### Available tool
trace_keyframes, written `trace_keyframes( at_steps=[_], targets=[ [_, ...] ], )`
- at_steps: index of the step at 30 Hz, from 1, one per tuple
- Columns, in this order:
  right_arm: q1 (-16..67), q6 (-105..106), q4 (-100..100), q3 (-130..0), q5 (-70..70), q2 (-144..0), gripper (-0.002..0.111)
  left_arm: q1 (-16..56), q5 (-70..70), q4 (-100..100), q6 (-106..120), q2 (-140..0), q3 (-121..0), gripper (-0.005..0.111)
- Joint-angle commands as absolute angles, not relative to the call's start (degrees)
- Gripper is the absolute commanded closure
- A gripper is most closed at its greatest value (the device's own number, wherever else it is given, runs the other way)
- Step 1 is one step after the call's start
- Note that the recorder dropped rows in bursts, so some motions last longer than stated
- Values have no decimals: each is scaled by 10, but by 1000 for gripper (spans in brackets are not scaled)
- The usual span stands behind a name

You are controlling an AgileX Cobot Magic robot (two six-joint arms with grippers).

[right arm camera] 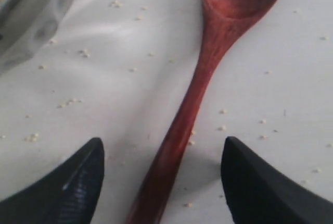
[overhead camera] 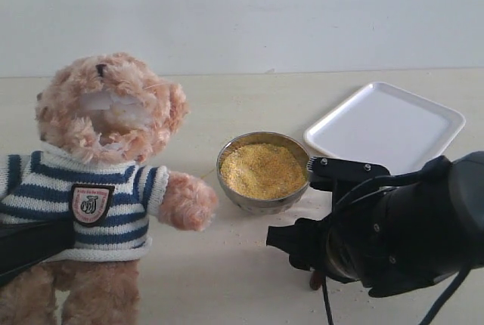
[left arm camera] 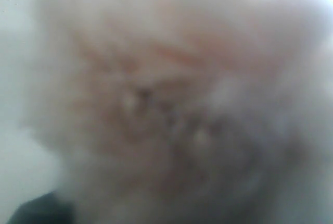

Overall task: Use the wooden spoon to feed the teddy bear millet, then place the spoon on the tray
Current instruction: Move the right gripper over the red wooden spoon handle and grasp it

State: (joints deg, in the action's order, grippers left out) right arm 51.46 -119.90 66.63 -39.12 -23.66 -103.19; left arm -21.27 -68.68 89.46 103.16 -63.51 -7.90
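The teddy bear [overhead camera: 106, 151], in its striped sweater, stands upright at the left. My left arm [overhead camera: 26, 246] reaches in across its body. Blurred fur [left arm camera: 156, 99] fills the left wrist view and hides the left gripper's fingers, which seem closed on the bear. Millet [overhead camera: 262, 170] is heaped in the metal bowl [overhead camera: 261, 205] at the middle. The wooden spoon [right arm camera: 208, 62] lies flat on the table near the bowl. My right gripper [right arm camera: 162, 140] hangs low over it, open, one finger on each side of the handle and neither touching it. The white tray [overhead camera: 386, 125] lies behind the right gripper [overhead camera: 318, 204].
Loose millet grains [right arm camera: 70, 101] are scattered on the pale table around the spoon. The bowl's wall [right arm camera: 31, 15] stands close beside the spoon. The bear's outstretched paw [overhead camera: 187, 200] nearly reaches the bowl. A plain white wall backs the table.
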Motion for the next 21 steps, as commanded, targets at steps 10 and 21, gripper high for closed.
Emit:
trace_keyframes(
  at_steps=[10, 21],
  targets=[
    [526, -1201, 622, -343, -182, -1035, 45, -214, -700, 901, 1037, -630, -77, 102],
    [526, -1201, 622, -343, -184, -1035, 92, -214, -700, 901, 1038, -630, -77, 102]
  ],
)
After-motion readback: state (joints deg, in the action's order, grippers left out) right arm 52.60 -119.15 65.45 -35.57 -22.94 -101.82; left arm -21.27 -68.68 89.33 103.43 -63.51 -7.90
